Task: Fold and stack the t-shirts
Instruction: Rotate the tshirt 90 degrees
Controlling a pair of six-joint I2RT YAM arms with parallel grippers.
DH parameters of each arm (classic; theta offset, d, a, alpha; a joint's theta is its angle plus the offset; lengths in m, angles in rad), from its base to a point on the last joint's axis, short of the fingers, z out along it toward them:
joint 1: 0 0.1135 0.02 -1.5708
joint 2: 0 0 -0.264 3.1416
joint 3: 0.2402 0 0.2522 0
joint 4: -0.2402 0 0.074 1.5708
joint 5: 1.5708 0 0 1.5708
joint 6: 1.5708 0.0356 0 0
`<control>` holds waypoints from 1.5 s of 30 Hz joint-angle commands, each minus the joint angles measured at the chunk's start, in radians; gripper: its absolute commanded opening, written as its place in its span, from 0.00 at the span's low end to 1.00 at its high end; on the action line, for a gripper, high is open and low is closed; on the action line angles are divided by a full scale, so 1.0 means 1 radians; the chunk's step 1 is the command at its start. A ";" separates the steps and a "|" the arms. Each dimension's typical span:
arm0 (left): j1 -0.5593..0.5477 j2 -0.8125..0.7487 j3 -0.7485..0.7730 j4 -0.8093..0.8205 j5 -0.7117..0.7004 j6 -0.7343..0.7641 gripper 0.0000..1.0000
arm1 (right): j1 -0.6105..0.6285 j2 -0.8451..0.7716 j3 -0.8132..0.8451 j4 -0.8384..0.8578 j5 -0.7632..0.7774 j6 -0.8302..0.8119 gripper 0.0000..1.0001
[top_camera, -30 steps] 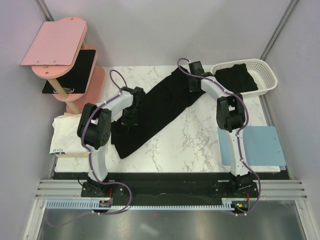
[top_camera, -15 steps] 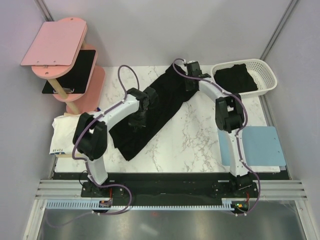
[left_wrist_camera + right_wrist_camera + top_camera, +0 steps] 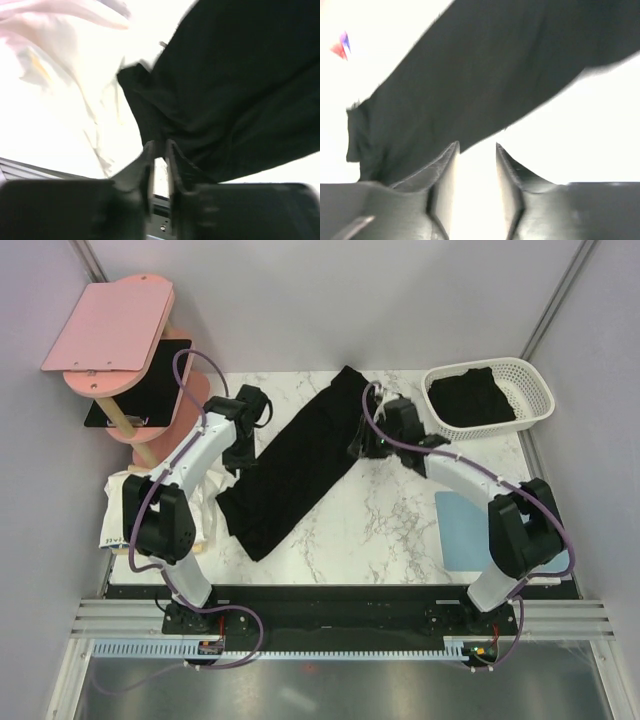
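Diagonally across the marble table lies a black t-shirt, drawn out into a long band that runs from the far middle of the tabletop down toward the near left. Its fabric is rumpled along the left edge and it sits flat on the stone, with neither arm lifting it.

From my remote station, I see the left gripper poised at the band's left edge, close to its near end. On the left wrist camera its fingers stand only a narrow slit apart, with pale light showing between them and no cloth pinched in the gap; the tips sit just at the hem of the shirt.

I see the right gripper at the band's opposite, right edge, nearer the far end. Its wrist camera shows the fingers clearly parted, with bare table between them and the shirt just beyond the tips, not touched.

A second t-shirt, also black, lies bunched in a white plastic basket at the far right corner. A pale blue mat rests on the table's near right side, partly under the right arm. At the left edge a white cloth is draped beside the left arm, and behind it rises a pink tiered stand holding a glossy black panel.
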 commanded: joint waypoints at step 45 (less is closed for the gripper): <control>0.136 -0.064 -0.075 0.112 0.096 0.106 0.98 | 0.611 0.291 -0.147 0.084 0.215 0.500 0.00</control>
